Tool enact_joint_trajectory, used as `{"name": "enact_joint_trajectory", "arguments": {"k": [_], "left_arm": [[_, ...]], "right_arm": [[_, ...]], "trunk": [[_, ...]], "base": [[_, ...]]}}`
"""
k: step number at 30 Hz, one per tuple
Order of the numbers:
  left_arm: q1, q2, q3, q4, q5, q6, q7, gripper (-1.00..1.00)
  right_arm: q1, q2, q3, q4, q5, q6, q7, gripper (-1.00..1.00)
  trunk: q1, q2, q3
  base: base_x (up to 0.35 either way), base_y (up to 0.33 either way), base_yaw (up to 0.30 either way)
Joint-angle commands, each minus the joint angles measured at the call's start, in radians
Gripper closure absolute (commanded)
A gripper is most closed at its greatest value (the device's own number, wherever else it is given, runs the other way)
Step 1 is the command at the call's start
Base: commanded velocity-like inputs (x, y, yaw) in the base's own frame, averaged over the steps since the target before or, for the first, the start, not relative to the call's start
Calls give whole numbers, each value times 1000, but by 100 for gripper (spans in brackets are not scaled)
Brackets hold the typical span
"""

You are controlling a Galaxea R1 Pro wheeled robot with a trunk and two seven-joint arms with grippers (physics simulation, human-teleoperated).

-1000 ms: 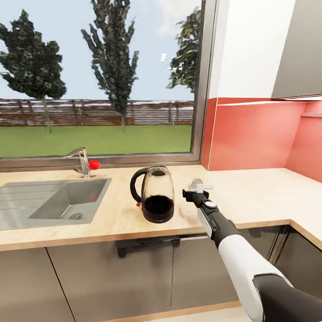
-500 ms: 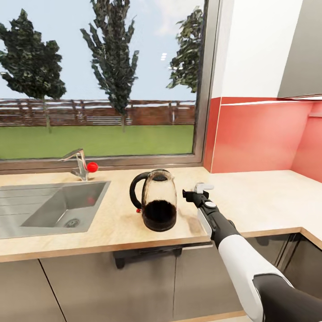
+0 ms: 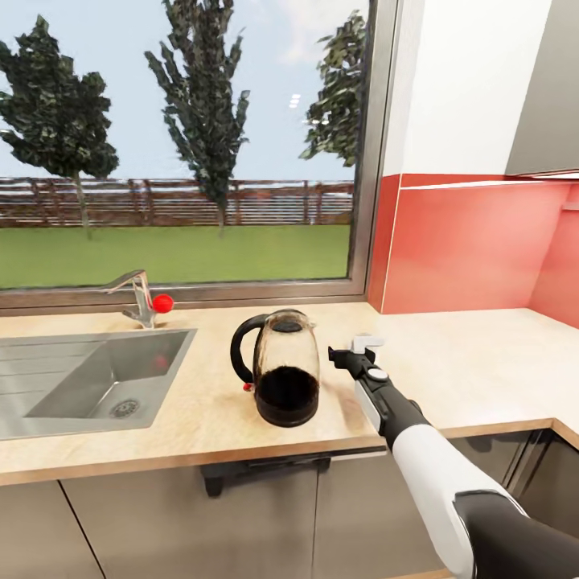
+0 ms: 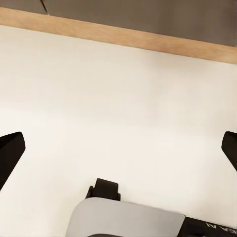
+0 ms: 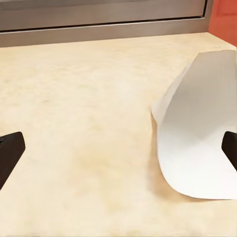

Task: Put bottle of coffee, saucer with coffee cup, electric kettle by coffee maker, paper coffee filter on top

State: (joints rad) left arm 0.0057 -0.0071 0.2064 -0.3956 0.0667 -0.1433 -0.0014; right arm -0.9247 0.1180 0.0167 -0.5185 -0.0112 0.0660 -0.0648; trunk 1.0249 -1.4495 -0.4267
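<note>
Just beyond the right gripper [image 3: 347, 351], its fingers spread wide and empty, a paper coffee filter [image 5: 200, 148] lies on the countertop [image 3: 450, 362], slightly right.

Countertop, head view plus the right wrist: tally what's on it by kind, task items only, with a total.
Electric kettle: 1
Paper coffee filter: 1
Total: 2, both on the countertop; the filter lies just ahead of the right gripper, the kettle stands between it and the sink.

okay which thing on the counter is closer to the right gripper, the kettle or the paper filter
The paper coffee filter: it lies on the countertop just ahead of the right gripper, beside one jaw. The electric kettle stands farther off, toward the sink.
</note>
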Motion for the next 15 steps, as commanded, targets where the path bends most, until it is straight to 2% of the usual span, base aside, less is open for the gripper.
{"name": "enact_joint_trajectory", "arguments": {"k": [1,15], "left_arm": [[0,0,1,-2,7,-1,0,-100],[0,0,1,-2,7,-1,0,-100]], "right_arm": [[0,0,2,9,-1,-6,-5,-100],[0,0,2,28,-1,-24,-5,-100]], "trunk": [[0,-1,-1],[0,-1,-1]], "base": [[16,0,0],[55,0,0]]}}
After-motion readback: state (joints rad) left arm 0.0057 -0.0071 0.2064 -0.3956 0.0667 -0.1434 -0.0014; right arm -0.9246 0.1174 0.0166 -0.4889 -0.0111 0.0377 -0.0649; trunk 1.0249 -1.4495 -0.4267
